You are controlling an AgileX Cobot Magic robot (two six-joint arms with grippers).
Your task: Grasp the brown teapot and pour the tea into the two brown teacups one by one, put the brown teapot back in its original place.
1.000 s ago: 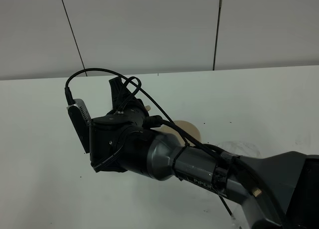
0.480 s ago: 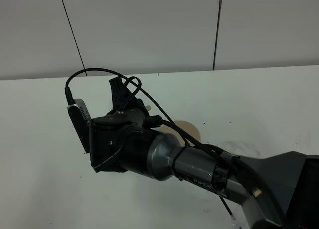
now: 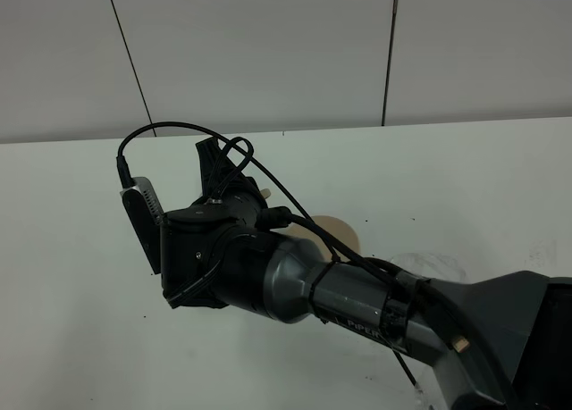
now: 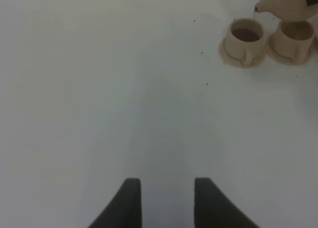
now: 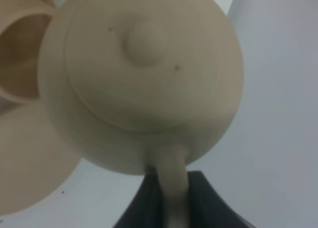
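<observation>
Pouring judged under way: brown teapot clamped by its handle in right gripper, spout held above one teacup for filling; left gripper parked clear, jaws apart.

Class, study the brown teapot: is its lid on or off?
On. The right wrist view shows the knobbed lid seated atop the brown teapot, covering its opening.
</observation>
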